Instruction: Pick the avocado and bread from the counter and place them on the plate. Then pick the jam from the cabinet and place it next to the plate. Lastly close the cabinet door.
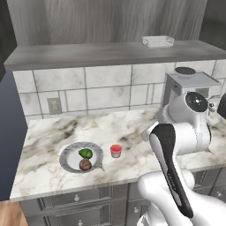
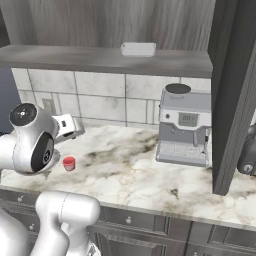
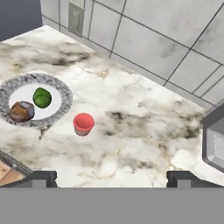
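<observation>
The plate (image 1: 64,158) (image 3: 64,99) lies on the counter (image 1: 48,141) at the front left. On it rest the green avocado (image 1: 85,153) (image 3: 42,97) and the brown bread (image 1: 85,164) (image 3: 22,111). The red jam (image 1: 116,150) (image 2: 69,163) (image 3: 83,124) stands upright on the marble just right of the plate, apart from it. My gripper (image 3: 111,178) hovers open above the counter, to the right of the jam, with nothing between its fingers. The cabinet door (image 2: 235,95) stands open at the right. The cabinet shelf (image 1: 101,53) runs above the tiles.
A white tray (image 1: 158,41) (image 2: 138,48) sits on the cabinet shelf. A grey coffee machine (image 1: 190,86) (image 2: 184,125) (image 3: 214,140) stands on the counter at the right, against the tiled wall. A wall outlet (image 1: 54,105) is behind the plate.
</observation>
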Available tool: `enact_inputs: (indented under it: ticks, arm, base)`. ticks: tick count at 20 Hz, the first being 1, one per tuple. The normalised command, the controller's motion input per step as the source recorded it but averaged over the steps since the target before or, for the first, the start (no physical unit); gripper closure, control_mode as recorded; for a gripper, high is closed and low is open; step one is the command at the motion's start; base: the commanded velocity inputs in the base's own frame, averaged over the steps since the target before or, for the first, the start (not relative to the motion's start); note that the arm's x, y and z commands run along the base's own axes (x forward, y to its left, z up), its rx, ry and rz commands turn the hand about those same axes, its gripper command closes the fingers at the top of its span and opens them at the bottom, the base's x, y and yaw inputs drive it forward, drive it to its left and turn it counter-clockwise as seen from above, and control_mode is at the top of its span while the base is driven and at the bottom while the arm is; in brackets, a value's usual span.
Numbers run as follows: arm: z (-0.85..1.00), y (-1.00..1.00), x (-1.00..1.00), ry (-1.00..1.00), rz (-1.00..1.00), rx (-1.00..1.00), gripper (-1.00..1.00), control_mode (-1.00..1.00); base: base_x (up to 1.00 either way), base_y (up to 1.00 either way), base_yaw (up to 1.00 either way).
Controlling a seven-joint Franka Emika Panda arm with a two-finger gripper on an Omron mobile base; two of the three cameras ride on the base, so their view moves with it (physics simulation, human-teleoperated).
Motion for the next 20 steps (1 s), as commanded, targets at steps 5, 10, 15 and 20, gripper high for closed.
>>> enact_inputs:
  ticks: [5, 10, 15, 20]
  arm:
    - [0.0, -0.31, -0.19, -0.16, -0.08, 0.0, -1.0, -1.0]
    - [-0.02, -0.53, -0.24, -0.3, 0.0, 0.0, -1.0, -1.0]
    - [-0.1, -0.65, -0.29, -0.26, 0.0, 0.0, -1.0, -1.0]
    - [-0.14, -0.47, -0.25, -0.2, 0.0, 0.0, -1.0, -1.0]
  base:
    - [0.0, 0.0, 0.0]
    - [0.0, 0.0, 0.0]
    - [0.0, 0.0, 0.0]
    - [0.0, 0.0, 0.0]
